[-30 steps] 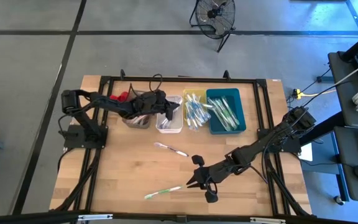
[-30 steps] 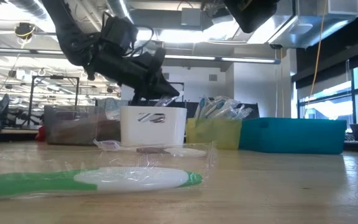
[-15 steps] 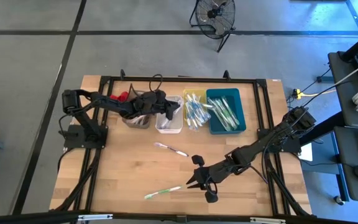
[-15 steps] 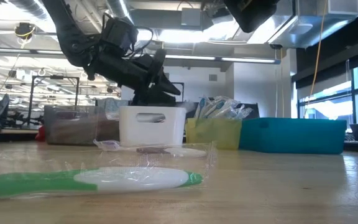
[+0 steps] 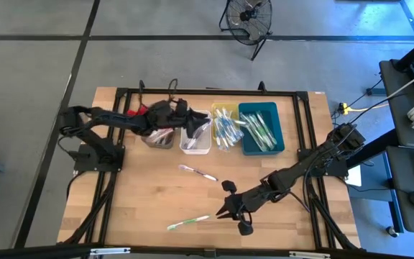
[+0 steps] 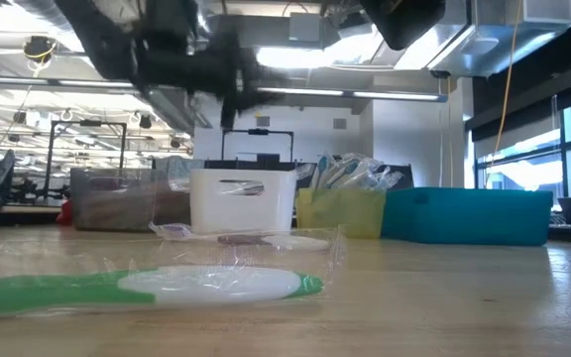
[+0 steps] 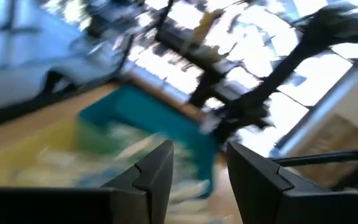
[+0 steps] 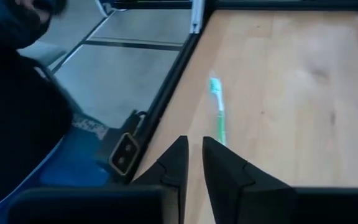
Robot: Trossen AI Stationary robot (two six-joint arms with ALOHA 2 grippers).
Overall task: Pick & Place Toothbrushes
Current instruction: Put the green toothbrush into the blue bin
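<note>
We are seeing left claw (image 5: 183,109) pulling back from white bin (image 5: 195,140), fingers now apart, empty: brush delivered. Right claw (image 8: 193,163) nearly together over green brush (image 8: 217,111).

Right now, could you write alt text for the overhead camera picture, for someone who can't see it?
Two dark robot arms work over a wooden table seen from above. The left gripper is above a row of grey, white, yellow and teal bins holding toothbrushes, while the right gripper hovers beside a green toothbrush. A purple toothbrush lies mid-table.
</note>
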